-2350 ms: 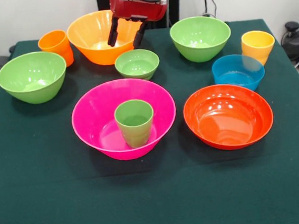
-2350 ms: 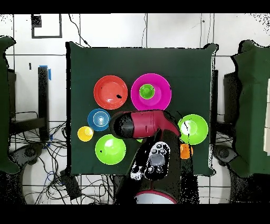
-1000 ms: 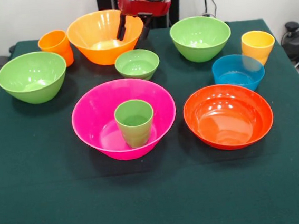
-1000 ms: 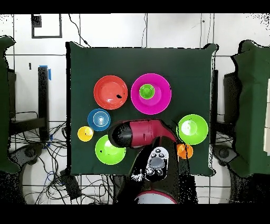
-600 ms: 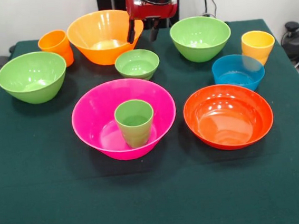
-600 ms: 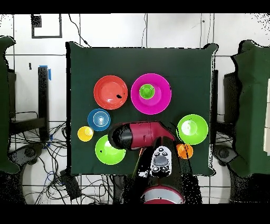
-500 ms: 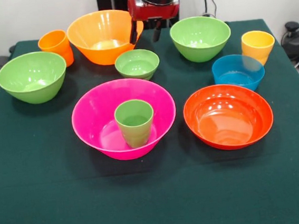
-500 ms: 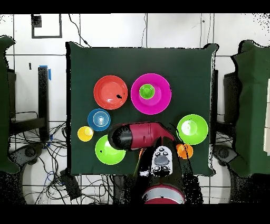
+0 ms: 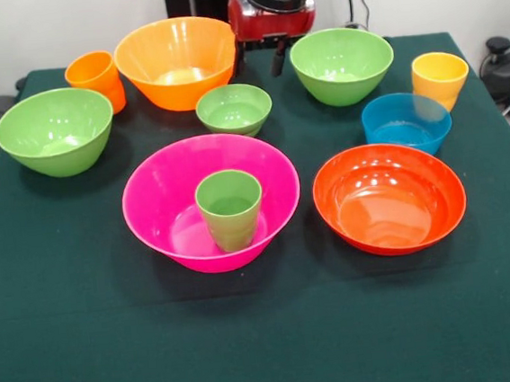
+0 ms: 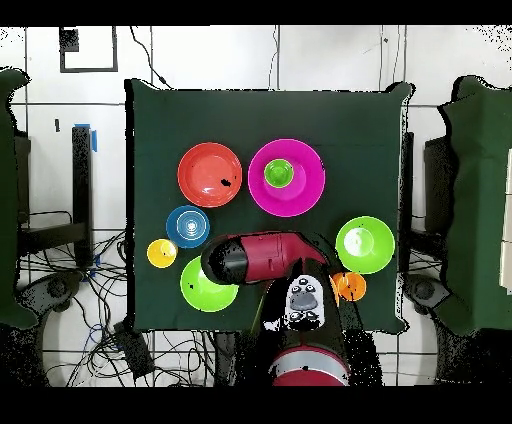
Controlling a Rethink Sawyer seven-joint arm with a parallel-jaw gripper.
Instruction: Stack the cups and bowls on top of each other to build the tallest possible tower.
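Biggest risk I can see from here: the gripper (image 9: 258,62) hangs low at the far edge of the table (image 9: 72,353), squeezed between the big orange bowl (image 9: 177,61) and the light green bowl (image 9: 342,63), so any sideways swing could clip a rim and skate one of them off the back. They're glossy plastic, so I'd guess they slide easily on the cloth. The tower itself is barely begun: just the green cup (image 9: 230,209) standing upright inside the pink bowl (image 9: 170,204) near the middle of the table. A cup that narrow is a wobbly base for whatever goes on next, and a sloppy drop could tip it. Pose-wise, the arm comes straight down from the far edge with the red wrist above the table and two dark fingers pointing down. They look spread apart with nothing between them. The yellow cup (image 9: 439,78) and blue bowl (image 9: 406,121) sit by the right edge, and the orange cup (image 9: 97,78) at the far left corner.
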